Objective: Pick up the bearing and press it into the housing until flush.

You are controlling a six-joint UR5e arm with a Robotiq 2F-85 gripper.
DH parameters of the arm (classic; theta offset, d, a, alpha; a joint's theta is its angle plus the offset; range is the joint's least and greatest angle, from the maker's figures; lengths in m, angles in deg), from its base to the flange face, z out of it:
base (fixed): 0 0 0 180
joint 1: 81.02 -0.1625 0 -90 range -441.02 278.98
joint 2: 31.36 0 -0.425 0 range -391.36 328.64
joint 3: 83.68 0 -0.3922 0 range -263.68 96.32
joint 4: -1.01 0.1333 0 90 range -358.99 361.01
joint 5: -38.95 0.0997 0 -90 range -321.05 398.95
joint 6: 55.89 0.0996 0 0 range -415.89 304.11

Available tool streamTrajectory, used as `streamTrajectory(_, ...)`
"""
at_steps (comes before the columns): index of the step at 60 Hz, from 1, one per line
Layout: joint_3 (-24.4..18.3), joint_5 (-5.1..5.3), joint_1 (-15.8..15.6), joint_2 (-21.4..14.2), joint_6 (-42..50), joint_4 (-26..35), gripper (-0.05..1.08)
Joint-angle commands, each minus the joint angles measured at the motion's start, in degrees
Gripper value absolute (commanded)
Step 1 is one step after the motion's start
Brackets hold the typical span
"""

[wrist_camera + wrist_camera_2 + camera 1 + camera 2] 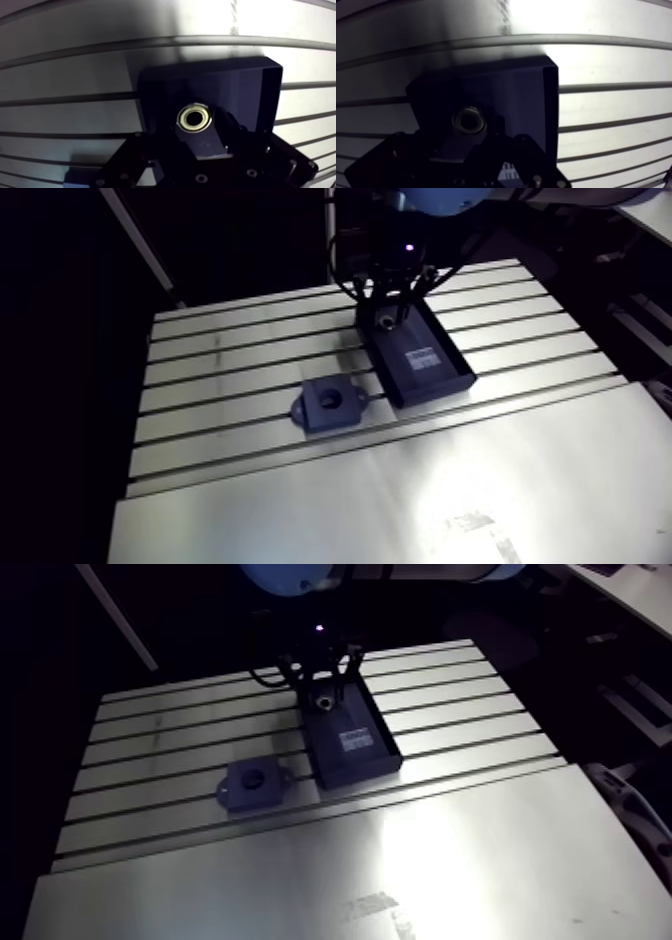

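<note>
Bearing (195,118): metal ring, lying flat on the floor of a black tray (434,392), at its far end.
Gripper (200,136): low over that end; fingers (241,139) spread apart, bearing between their tips, contact not discernible.
Housing (328,404): dark block with round bore, on the slotted tabletop (230,358) just beside the tray's near end.

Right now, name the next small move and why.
Probably lower the gripper onto the silver ring bearing: it lies in the black rectangular tray just ahead of the gripper, apparently ungrasped, and the dark block housing sits empty beside the tray.
</note>
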Motion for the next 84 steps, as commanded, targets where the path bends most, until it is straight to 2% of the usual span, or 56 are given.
streamTrajectory(1,0.06,0.00,-0.04,-0.05,0.00,0.00,0.46)
streamTrajectory(51,0.15,0.00,-0.22,0.04,0.00,-0.08,0.49)
streamTrajectory(84,0.14,0.00,-0.22,0.13,0.00,-0.09,0.55)
